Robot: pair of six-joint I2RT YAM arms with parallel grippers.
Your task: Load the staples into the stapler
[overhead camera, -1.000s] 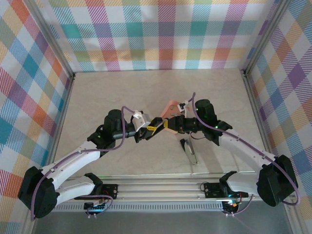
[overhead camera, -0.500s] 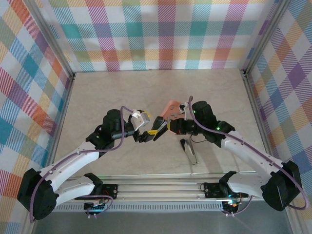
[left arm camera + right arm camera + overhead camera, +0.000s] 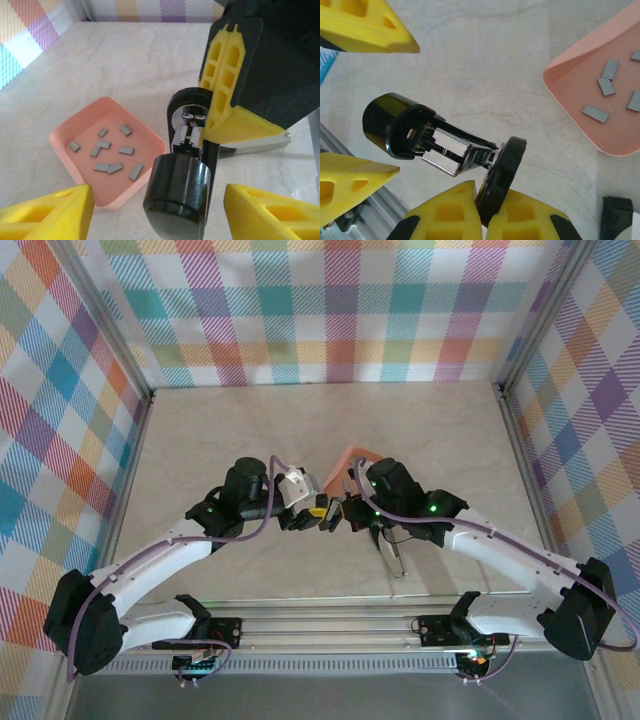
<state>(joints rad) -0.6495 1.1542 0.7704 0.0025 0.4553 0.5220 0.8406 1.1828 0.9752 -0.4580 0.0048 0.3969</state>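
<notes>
Since the staples (image 3: 126, 150) in the pink tray (image 3: 67, 165) look tiny, light and crumbly, I'd pinch 1 by its long sides with the left gripper (image 3: 157, 210), jaws spread, while right gripper (image 3: 482, 212) jaws clamp the stapler (image 3: 445, 147).

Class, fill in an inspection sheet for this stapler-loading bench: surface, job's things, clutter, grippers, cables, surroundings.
Surface: pale marbled tabletop.
Job's things: stapler swung open, magazine exposed; staples lie loose in the pink tray.
Clutter: slim grey-black object beside the right arm, kind unclear.
Grippers: left gripper open, astride the stapler's black end; right gripper shut on the stapler.
Cables: purple cable along each arm.
Surroundings: plaid walls; metal rail at the near edge.
</notes>
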